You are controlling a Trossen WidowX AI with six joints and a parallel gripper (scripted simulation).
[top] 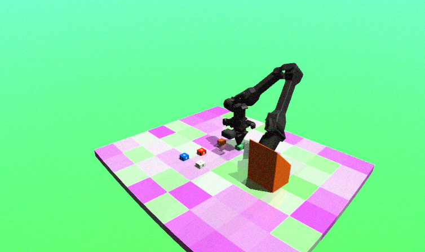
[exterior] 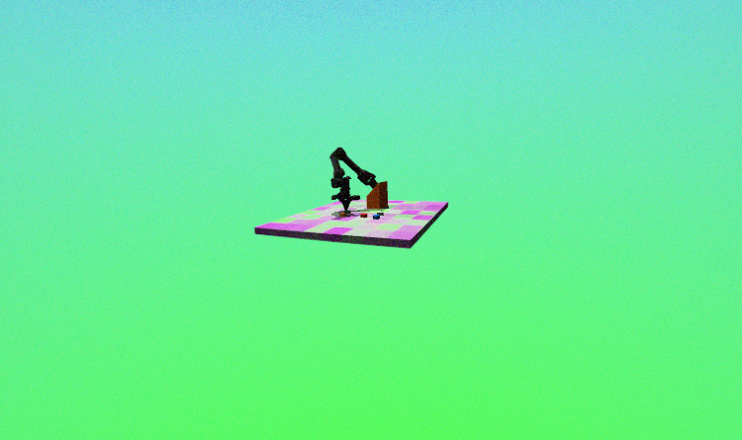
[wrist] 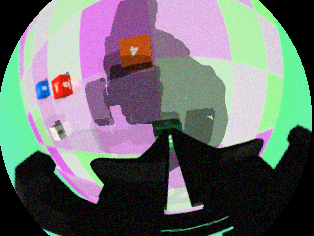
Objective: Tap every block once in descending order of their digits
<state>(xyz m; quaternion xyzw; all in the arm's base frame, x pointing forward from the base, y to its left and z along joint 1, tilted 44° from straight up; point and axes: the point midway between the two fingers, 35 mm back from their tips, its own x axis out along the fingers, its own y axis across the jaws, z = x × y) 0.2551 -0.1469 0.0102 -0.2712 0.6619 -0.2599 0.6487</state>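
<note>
closed gripper (top: pixel 239 142), apparently above green block (top: pixel 239 147)

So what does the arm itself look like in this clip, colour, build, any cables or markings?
The arm is dark charcoal throughout, built of chunky rounded links with bulkier joint housings. The gripper matches, with short side brackets and jaws tapering to a narrow point. No cables, labels or markings are discernible.

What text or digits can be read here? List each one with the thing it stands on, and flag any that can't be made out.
No text reads clearly.
Blue block: white mark, too small to read.
Red block: white mark, too blurred to read.
White block: dark mark, unreadable.
Orange block: pale mark, blurred, unreadable.
Green block: no mark visible.
Orange wedge: no markings visible.
</note>
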